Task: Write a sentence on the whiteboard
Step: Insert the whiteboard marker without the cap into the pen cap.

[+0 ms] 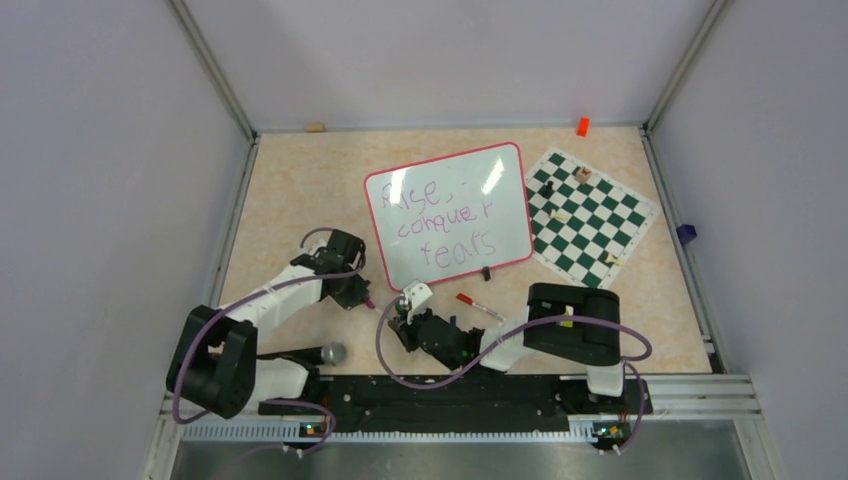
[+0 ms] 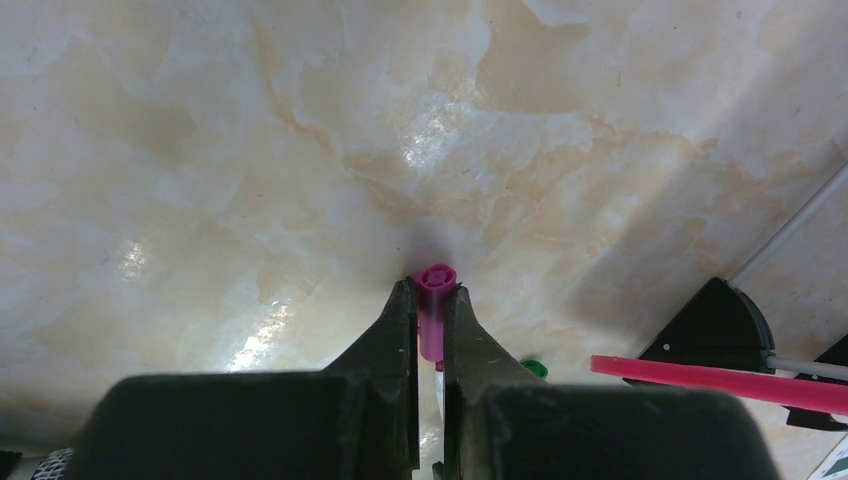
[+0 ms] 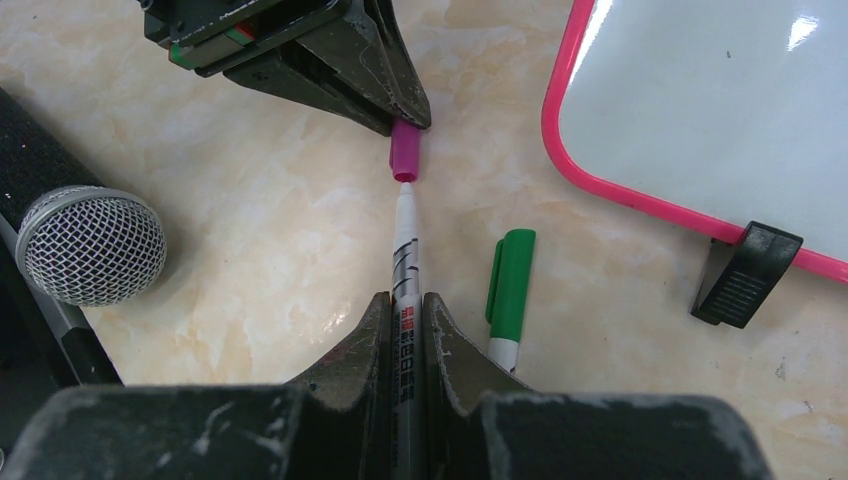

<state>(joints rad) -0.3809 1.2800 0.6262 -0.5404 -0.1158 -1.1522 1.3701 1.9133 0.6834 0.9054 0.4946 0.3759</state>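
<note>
On table, centre: whiteboard (image 1: 508, 225) is lying with its long axis running left to right, the right end swinging slightly toward the far wall; a chess mat (image 1: 590, 215) is sitting just right of it.
Writing: sentence (image 1: 435, 215) is reading upright from the arms' side, in three purple lines climbing a little to the right.
Left claw (image 2: 430, 290): pinching tight on a purple cap (image 2: 436, 305), whose open mouth is facing away from the wrist.
Right claw (image 3: 405, 300): clamping a pen (image 3: 404, 240), barrel pointing straight ahead, tip lining up with the cap's mouth and sitting just short of it.
Nearby: green pen (image 3: 510, 280) is lying beside the right fingers; microphone (image 3: 90, 245) is lying at left.
Hidden: right wrist view is cutting off all but one board corner and a black foot (image 3: 745, 275); the pen's rear is disappearing between the fingers; glare is washing out patches of the board.
</note>
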